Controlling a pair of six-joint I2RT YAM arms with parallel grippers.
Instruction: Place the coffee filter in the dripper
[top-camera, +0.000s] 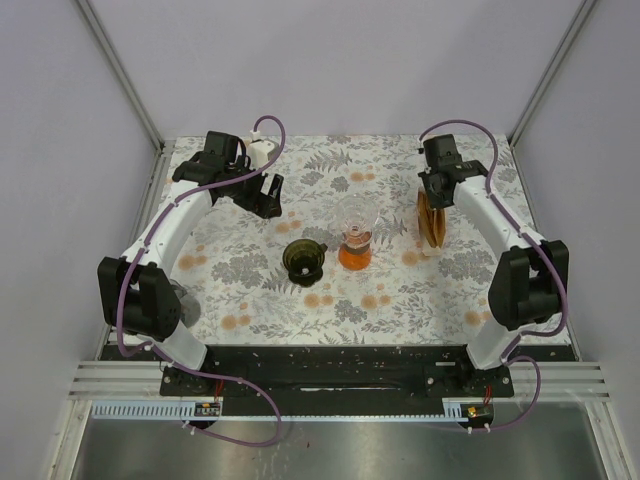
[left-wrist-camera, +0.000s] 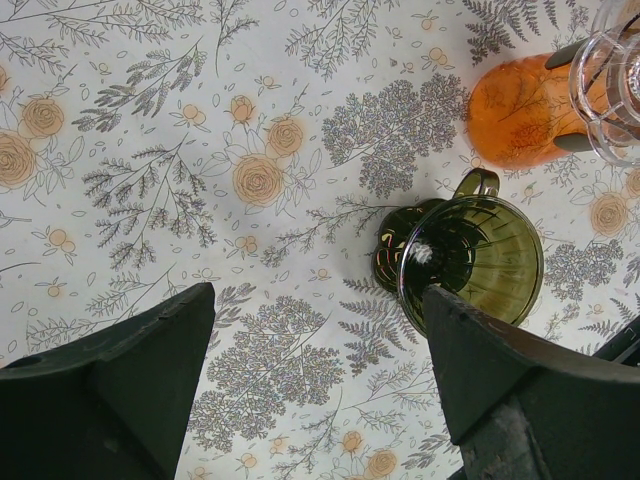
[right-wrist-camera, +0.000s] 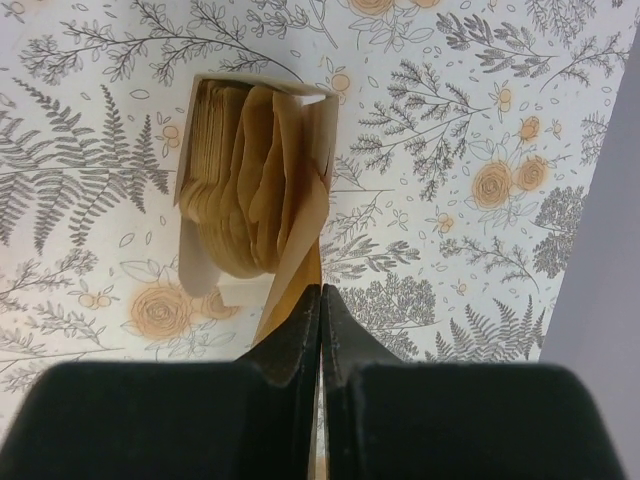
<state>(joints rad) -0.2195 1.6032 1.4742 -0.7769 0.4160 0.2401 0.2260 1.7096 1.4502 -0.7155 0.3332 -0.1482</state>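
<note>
The right gripper (right-wrist-camera: 320, 300) is clenched on the edge of one brown coffee filter (right-wrist-camera: 297, 262), pinched thin between the two dark fingers. This filter is pulled slightly out from the stack of filters (right-wrist-camera: 235, 190), which stands on edge in a white paper holder (right-wrist-camera: 195, 265). The stack is seen close to the right edge of the table (top-camera: 400, 300), toward its far side.

The dripper (top-camera: 303, 258), made of dark green glass with a small handle, is set near the middle of the table, well apart from the filters. Just beside it, toward the right edge, an orange jug (top-camera: 355, 255) is placed with a clear glass piece (top-camera: 353, 215) on top.

The left gripper (left-wrist-camera: 318, 295) is released, its fingers spread wide. It is held above the patterned cloth toward the far left corner, and nothing is grasped by it.
</note>
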